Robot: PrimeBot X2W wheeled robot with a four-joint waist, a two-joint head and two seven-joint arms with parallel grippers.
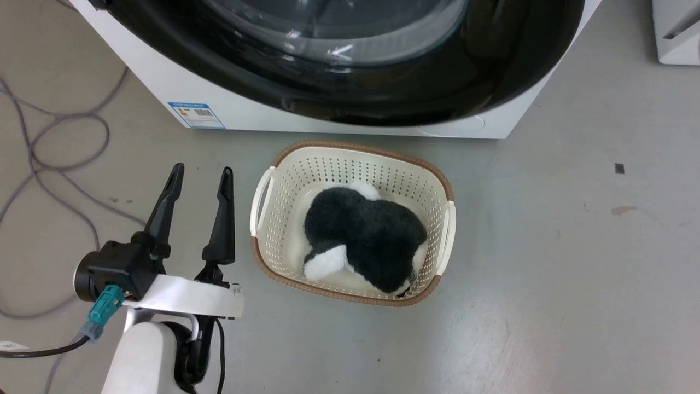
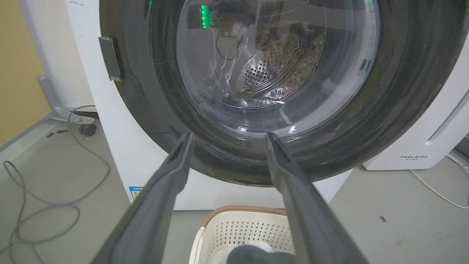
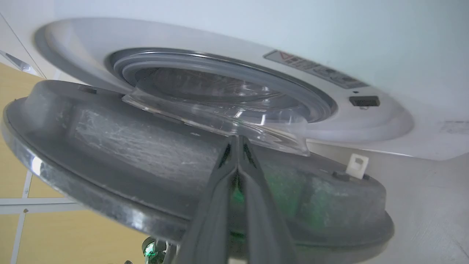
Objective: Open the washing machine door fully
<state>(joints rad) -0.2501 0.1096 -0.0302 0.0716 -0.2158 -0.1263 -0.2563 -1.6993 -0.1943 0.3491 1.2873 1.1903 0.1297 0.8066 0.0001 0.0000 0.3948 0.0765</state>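
The washing machine (image 1: 246,109) is a white box at the top of the head view, and its door (image 1: 383,93) is a glossy black disc with a clear glass bowl. Seen from behind, the washing machine door (image 3: 128,146) stands partly swung away from the machine's front (image 3: 256,22), with a gap between them. My right gripper (image 3: 238,138) is shut with nothing in it. Its tips are in that gap, against the door's grey inner side just below the glass bowl. My left gripper (image 1: 202,171) is open and empty, well above the floor and pointing at the door's black face (image 2: 403,91) from a distance.
A cream basket (image 1: 284,169) holding a black-and-white plush toy (image 1: 366,230) sits on the floor in front of the machine, right of my left gripper. Grey cables (image 1: 54,164) loop on the floor at left. A white FEELBIRD appliance (image 2: 432,139) stands beside the machine.
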